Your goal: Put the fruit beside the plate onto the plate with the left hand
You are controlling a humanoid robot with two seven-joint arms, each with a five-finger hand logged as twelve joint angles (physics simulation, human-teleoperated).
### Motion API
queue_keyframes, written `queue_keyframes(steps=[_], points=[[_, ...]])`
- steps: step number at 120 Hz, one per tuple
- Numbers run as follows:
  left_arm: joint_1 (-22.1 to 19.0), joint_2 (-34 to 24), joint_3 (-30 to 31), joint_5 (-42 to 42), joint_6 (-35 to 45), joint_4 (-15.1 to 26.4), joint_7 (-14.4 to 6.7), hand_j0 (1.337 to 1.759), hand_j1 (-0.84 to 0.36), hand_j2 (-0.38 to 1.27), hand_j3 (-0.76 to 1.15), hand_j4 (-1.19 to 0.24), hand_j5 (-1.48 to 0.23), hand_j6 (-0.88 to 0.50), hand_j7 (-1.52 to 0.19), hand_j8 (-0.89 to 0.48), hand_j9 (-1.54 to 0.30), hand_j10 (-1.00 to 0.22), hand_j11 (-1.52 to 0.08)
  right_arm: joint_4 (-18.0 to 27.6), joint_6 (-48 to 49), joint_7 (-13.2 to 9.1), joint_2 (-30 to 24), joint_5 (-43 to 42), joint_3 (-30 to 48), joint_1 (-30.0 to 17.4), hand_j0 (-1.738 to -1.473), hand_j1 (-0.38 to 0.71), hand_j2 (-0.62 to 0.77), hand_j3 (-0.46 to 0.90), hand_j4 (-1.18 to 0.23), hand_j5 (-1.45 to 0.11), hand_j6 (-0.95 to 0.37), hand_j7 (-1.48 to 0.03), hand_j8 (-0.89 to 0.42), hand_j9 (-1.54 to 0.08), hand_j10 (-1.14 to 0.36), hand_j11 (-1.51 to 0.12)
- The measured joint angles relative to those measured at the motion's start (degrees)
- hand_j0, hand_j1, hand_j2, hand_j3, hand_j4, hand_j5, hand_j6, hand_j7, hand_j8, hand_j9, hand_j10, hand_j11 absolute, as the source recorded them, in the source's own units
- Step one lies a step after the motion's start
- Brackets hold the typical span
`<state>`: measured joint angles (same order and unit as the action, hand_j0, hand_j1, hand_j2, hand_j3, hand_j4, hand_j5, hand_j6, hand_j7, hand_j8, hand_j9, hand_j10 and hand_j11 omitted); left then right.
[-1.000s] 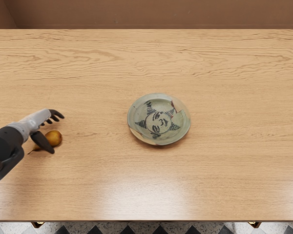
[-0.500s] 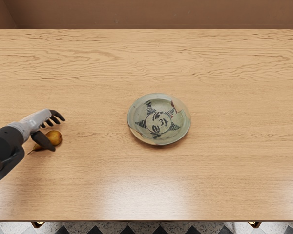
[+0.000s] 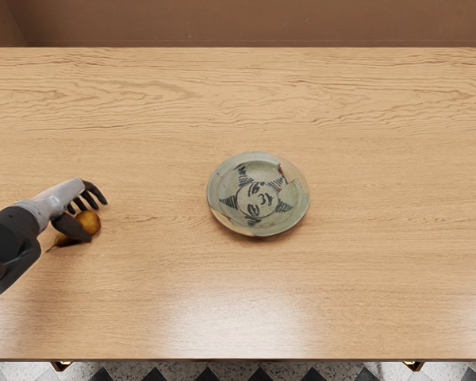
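A small yellow-brown pear (image 3: 88,222) lies on the table near the left edge, well to the left of the plate (image 3: 219,185). The plate is grey-green with a dark face pattern and holds nothing. My left hand (image 3: 81,208) reaches in from the left edge and sits over the pear. Its dark fingers (image 3: 94,193) spread just above the fruit and the thumb curls in front of it, covering part of the pear. The fingers are not closed around the pear. No right arm shows.
The wooden table (image 3: 301,95) stretches wide around the plate. Its front edge runs along the bottom of the view, with checkered floor below it. A brown wall stands behind the far edge.
The left hand has settled lower over the pear and its thumb has drawn in toward the fruit. The pear and plate have stayed put.
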<state>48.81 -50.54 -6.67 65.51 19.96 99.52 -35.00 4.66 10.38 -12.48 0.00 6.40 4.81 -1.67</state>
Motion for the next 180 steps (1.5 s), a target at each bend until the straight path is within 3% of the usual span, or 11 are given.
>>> queue_keyframes(steps=[60,106,137,180], points=[[0.0,0.7,0.0,0.0,0.0,-0.4,0.0,1.656,-0.26,0.14,0.00,-0.56,-0.73,-0.56,-0.73,-0.52,-0.73,-0.55,-0.73,0.0,0.0,0.0,0.0,0.0,0.0,0.0,-1.658,-0.35,0.00,0.00,0.00,0.00,0.00,0.00,0.00,0.00,0.00,0.00],[0.0,1.8,-0.1,-0.3,-0.2,-1.3,0.0,1.647,-0.23,0.03,0.00,-0.61,-0.78,-0.55,-0.78,-0.49,-0.83,-0.59,-0.83,0.0,0.0,0.0,0.0,0.0,0.0,0.0,-1.658,-0.35,0.00,0.00,0.00,0.00,0.00,0.00,0.00,0.00,0.00,0.00],[0.0,1.8,0.0,-0.7,-0.5,-1.4,0.0,1.649,-0.27,0.16,0.00,-0.67,-0.86,-0.53,-0.87,-0.46,-0.90,-0.63,-0.90,0.0,0.0,0.0,0.0,0.0,0.0,0.0,-1.658,-0.35,0.00,0.00,0.00,0.00,0.00,0.00,0.00,0.00,0.00,0.00],[0.3,1.9,-0.1,-1.1,-0.9,-1.4,-0.1,1.648,-0.23,0.15,0.00,-0.74,-0.98,-0.53,-0.98,-0.47,-0.99,-0.64,-1.00,0.0,0.0,0.0,0.0,0.0,0.0,0.0,-1.658,-0.35,0.00,0.00,0.00,0.00,0.00,0.00,0.00,0.00,0.00,0.00]])
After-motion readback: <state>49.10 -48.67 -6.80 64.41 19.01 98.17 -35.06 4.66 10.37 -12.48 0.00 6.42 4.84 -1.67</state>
